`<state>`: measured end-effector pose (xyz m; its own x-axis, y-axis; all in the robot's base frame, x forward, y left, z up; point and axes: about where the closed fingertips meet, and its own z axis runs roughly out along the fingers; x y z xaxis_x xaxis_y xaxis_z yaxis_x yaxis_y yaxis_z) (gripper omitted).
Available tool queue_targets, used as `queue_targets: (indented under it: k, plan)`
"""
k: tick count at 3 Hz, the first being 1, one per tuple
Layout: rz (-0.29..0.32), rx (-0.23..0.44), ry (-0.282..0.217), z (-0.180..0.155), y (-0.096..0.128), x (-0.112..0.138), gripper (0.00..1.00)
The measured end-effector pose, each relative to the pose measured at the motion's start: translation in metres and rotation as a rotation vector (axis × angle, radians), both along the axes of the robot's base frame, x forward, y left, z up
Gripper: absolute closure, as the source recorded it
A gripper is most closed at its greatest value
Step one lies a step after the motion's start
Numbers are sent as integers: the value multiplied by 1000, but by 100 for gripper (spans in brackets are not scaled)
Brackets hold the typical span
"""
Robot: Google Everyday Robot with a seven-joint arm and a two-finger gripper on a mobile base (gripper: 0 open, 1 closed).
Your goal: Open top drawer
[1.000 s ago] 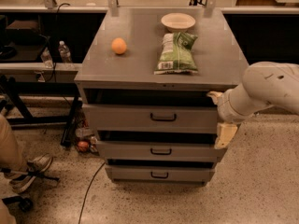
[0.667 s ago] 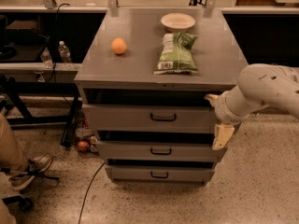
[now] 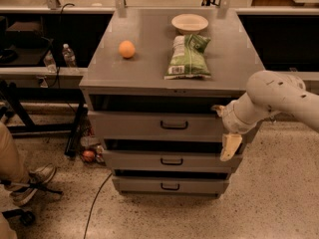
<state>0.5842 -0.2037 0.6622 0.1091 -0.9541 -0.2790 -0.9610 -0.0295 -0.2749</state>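
Hand at right end of top drawer, grip open, green bag up-left of hand, writing unreadable.

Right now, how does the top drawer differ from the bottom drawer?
The top drawer has a taller, wider front than the bottom drawer. The top drawer's black handle is larger than the bottom drawer's. The hand sits by the top drawer's right end, well above the bottom drawer. Both are grey with a centred black handle.
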Motion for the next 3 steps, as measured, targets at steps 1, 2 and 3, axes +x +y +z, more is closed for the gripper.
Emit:
queue_targets:
  k: [1, 2, 3]
  plan:
    - [-1, 8, 13, -5, -2, -3, 0]
    - [2, 14, 25, -11, -2, -7, 2]
    - [8, 25, 40, -18, -3, -12, 25]
